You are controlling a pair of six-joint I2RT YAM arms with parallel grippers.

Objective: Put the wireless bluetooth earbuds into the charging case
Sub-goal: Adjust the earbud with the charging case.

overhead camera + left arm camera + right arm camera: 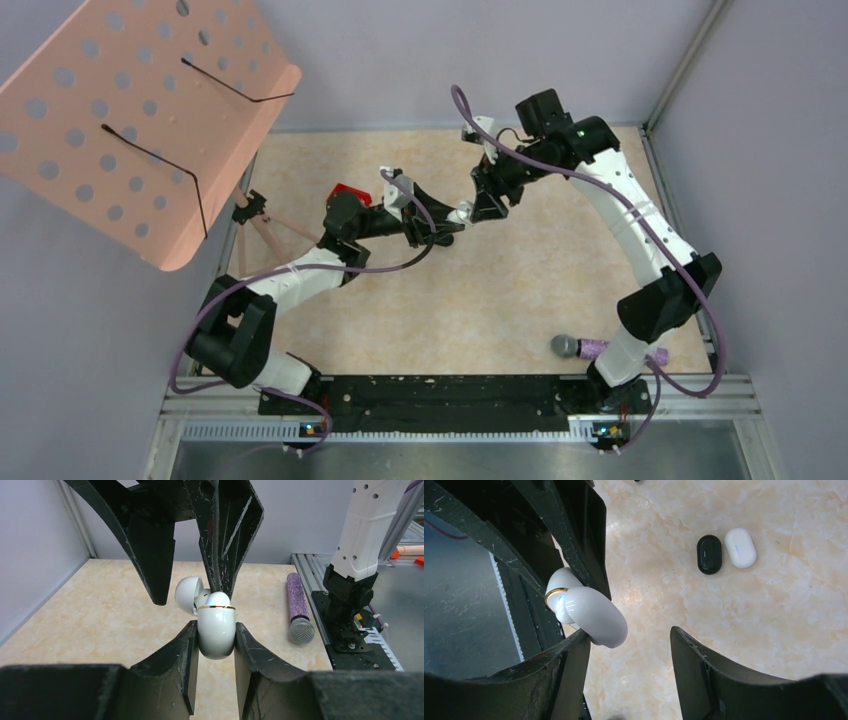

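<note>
Overhead, both arms meet above the middle of the beige marbled table [560,290]; the left gripper [443,233] and the right gripper [480,205] stand tip to tip, with the glossy white pebble-shaped charging case [462,214] between them, lifted off the surface.

From the left wrist, the left gripper's fingers [187,650] are clamped on the case body, its long axis upright and its gold-rimmed mouth facing up; a small rounded white earbud [218,599] sits in that mouth; the domed white lid [188,594] hangs open to one side, between the right gripper's parted fingers, one of which comes down right at the earbud; whether the bud is fully seated I cannot tell.

From the right wrist, the right gripper [629,632] stands apart and holds nothing; the lid rests against the finger on the left of that view, so the case lies off-centre in the gap; I judge that pressing or closing turns on this offset.
</note>
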